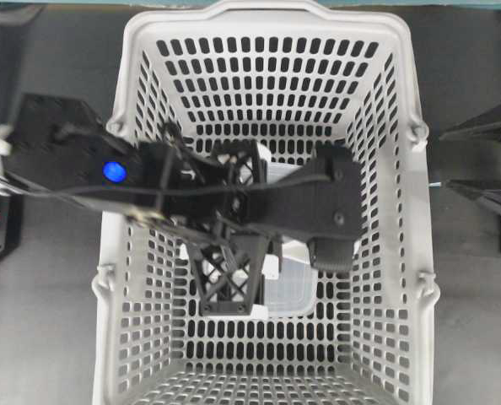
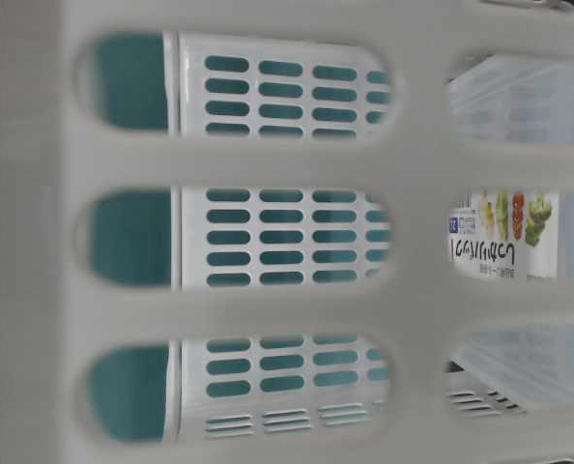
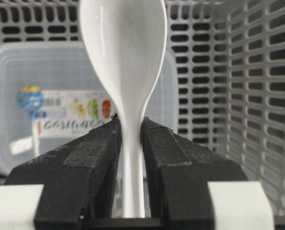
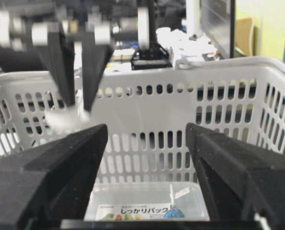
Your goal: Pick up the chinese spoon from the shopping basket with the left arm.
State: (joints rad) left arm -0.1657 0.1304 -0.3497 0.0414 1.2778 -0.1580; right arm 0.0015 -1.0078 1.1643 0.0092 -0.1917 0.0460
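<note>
The left gripper was clenched on the chinese spoon, its two black fingers pressing the narrow white handle from either side while the glossy bowl stood up beyond the fingertips. From the right wrist view the same gripper hung above the basket's far wall with a blurred white shape at its tips. The right gripper stood released, jaws wide apart and holding nothing, just outside the near wall.

From overhead the left arm reached across the shopping basket from the left and covered much of its middle, so only part of the spoon could be made out there.

Inside the basket lay a clear plastic container with a printed label, resting on the slotted floor below and behind the spoon, apart from it. The table-level view showed only the basket's wall close up, with the container's label visible through a slot.
</note>
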